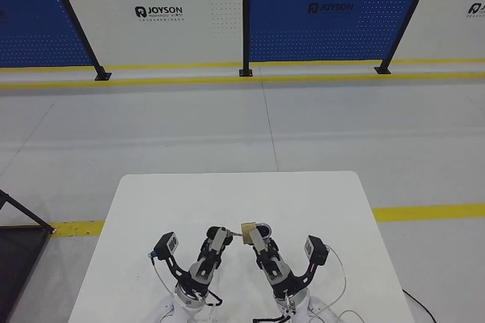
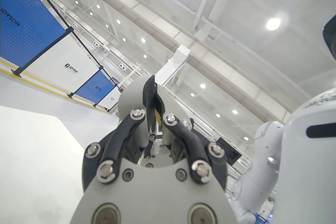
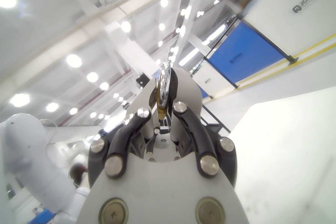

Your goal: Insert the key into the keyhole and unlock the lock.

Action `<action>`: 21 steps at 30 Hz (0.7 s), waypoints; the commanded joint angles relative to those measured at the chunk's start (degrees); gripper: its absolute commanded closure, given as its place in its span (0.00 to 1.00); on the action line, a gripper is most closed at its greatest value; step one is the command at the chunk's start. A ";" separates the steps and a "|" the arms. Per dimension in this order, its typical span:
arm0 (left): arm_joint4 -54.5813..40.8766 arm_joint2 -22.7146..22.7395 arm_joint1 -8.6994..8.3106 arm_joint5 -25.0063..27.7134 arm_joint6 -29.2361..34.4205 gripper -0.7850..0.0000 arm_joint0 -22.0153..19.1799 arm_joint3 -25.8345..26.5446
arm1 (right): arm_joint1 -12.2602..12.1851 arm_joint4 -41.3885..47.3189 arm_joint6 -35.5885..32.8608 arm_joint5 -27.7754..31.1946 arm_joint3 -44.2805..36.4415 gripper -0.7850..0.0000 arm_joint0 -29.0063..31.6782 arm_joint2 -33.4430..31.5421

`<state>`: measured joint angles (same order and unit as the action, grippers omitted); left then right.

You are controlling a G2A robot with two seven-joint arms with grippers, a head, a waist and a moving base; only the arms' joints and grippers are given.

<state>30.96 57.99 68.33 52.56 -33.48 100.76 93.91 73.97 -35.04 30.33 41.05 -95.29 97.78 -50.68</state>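
Observation:
Both arms are held up over the near edge of the white table (image 1: 307,202). My right gripper (image 1: 263,239) (image 3: 168,78) is shut on the brass padlock (image 1: 248,228) (image 3: 163,89), whose chrome shackle pokes out past the fingertips. My left gripper (image 1: 220,236) (image 2: 153,88) is shut on the key (image 2: 158,116), a small brass piece pinched between the black pads. In the top view the two grippers face each other. A thin key shaft (image 1: 236,236) bridges the short gap to the padlock's side. Whether its tip sits in the keyhole is hidden.
The table's bare top (image 2: 31,143) (image 3: 288,130) spreads ahead of both arms. A black rack (image 1: 4,234) stands on the floor at the left. Blue and white partition panels (image 1: 323,28) and yellow floor lines (image 1: 436,212) lie beyond.

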 commanded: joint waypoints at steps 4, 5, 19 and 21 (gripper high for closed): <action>-0.25 0.13 0.37 0.10 0.07 1.00 -0.05 -0.29 | 0.00 0.00 0.00 0.00 0.00 1.00 0.00 0.00; -0.26 0.12 0.44 0.12 0.10 1.00 -0.09 -0.37 | 0.00 0.00 0.00 0.00 0.00 1.00 0.00 0.00; -0.18 0.08 1.44 0.53 0.11 1.00 0.04 -0.68 | 0.00 0.00 0.00 0.00 0.00 1.00 0.00 0.00; -0.09 0.01 1.56 0.58 0.14 1.00 0.09 -0.68 | 0.02 0.13 -0.34 -0.47 -0.12 1.00 -0.06 -0.02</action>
<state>30.80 58.03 69.83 53.14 -33.38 100.82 93.23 73.97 -35.02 30.30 40.99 -95.32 97.77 -50.68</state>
